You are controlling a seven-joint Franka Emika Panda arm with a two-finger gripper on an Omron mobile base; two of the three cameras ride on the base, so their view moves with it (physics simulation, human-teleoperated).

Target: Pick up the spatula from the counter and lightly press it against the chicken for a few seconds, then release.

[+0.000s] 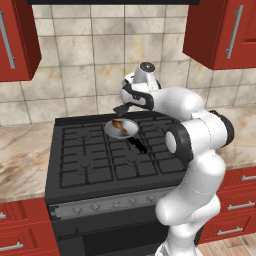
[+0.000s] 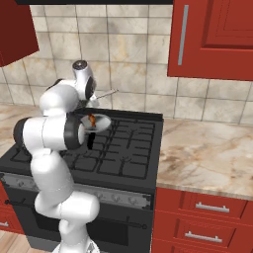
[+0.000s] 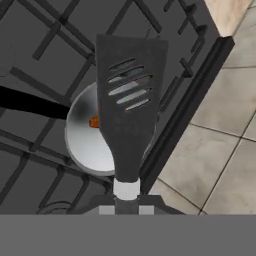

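Note:
My gripper (image 3: 126,208) is shut on the dark slotted spatula (image 3: 129,95), holding it just below the blade at its pale neck. The blade hangs above a small silver pan (image 3: 89,146) on the stove's back burner and covers most of the chicken (image 3: 93,121), of which an orange edge shows. In the left base view the gripper (image 1: 123,106) holds the spatula (image 1: 120,108) a little above the pan (image 1: 132,132) and the brown chicken (image 1: 118,126). In the right base view the spatula's handle (image 2: 105,93) sticks out to the right over the pan (image 2: 101,123).
The pan's black handle (image 1: 138,145) points toward the stove's front. The black gas stove (image 1: 85,160) sits between marble counters (image 2: 207,153). A tiled wall (image 1: 90,65) rises right behind the pan. Red cabinets (image 2: 212,39) hang above on both sides.

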